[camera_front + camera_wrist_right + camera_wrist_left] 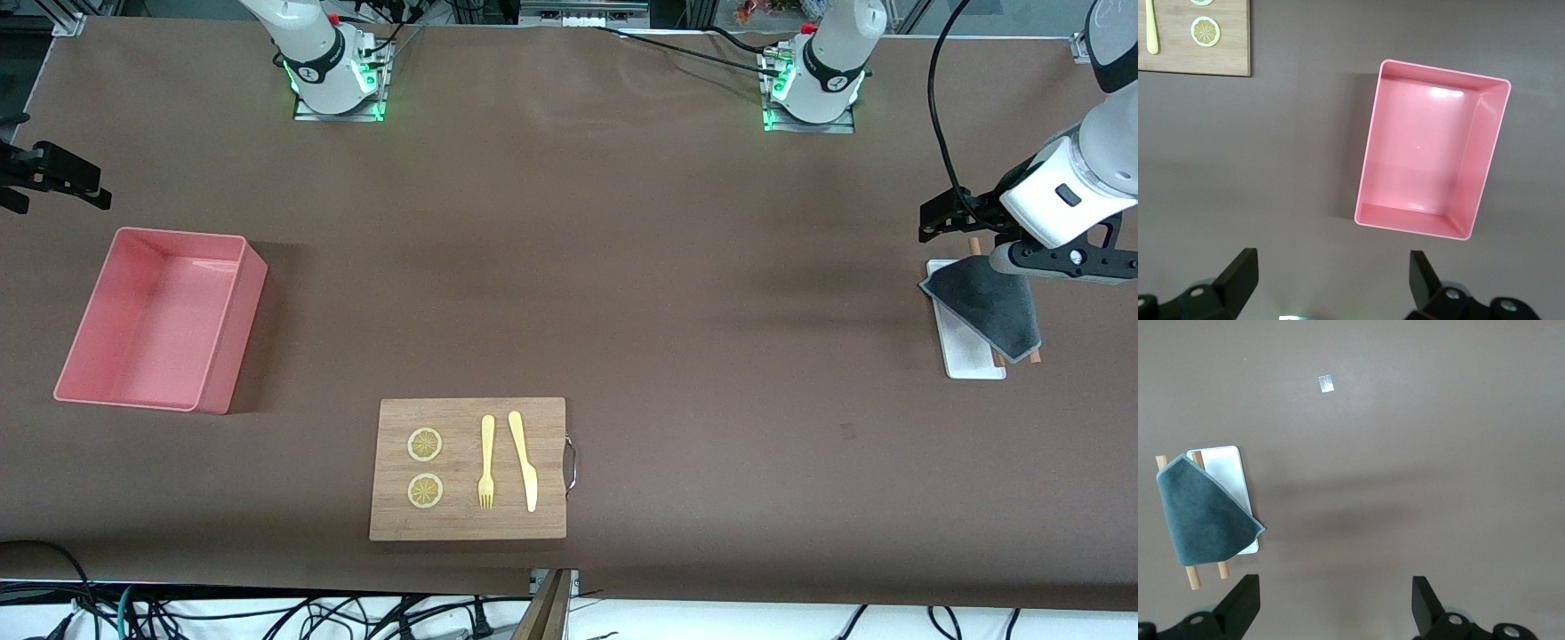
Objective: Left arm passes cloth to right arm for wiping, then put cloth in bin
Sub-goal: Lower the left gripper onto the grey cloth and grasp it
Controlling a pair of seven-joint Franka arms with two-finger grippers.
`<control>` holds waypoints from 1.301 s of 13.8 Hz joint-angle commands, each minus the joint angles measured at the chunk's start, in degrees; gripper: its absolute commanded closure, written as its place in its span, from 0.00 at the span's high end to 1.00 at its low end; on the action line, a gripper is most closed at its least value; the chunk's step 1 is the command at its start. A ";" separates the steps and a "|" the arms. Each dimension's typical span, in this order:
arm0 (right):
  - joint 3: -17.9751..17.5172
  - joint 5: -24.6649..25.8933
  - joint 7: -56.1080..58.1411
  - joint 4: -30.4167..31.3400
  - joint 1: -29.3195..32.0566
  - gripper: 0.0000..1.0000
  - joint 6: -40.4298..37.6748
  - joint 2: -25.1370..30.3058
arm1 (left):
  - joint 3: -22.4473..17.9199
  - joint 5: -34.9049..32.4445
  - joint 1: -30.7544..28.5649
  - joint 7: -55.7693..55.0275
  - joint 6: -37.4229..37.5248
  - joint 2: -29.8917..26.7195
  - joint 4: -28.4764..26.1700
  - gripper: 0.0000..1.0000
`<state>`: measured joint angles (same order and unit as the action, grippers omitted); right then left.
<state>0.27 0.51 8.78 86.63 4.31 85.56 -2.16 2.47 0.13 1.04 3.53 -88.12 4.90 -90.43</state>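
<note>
Both wrist views show spread, empty fingers. The left end effector (1331, 607) hovers above the grey cloth (987, 302), draped over the white tray (967, 360) and two wooden sticks (1194, 577). The right end effector (1331, 283) hangs beside the pink bin (160, 320), away from the cutting board (468, 468).

Lab: bolted arms (320, 53), loose cables (267, 613)
</note>
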 commanded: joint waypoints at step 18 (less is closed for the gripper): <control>-0.18 -0.34 -0.26 -1.29 0.00 1.00 -0.40 -0.92 | -0.01 -7.08 -19.05 60.88 -21.12 20.93 0.61 1.00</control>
<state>0.25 0.51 8.78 86.61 4.30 85.57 -2.36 1.98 -6.07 -17.62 60.95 -108.15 24.58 -90.57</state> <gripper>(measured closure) 0.000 0.000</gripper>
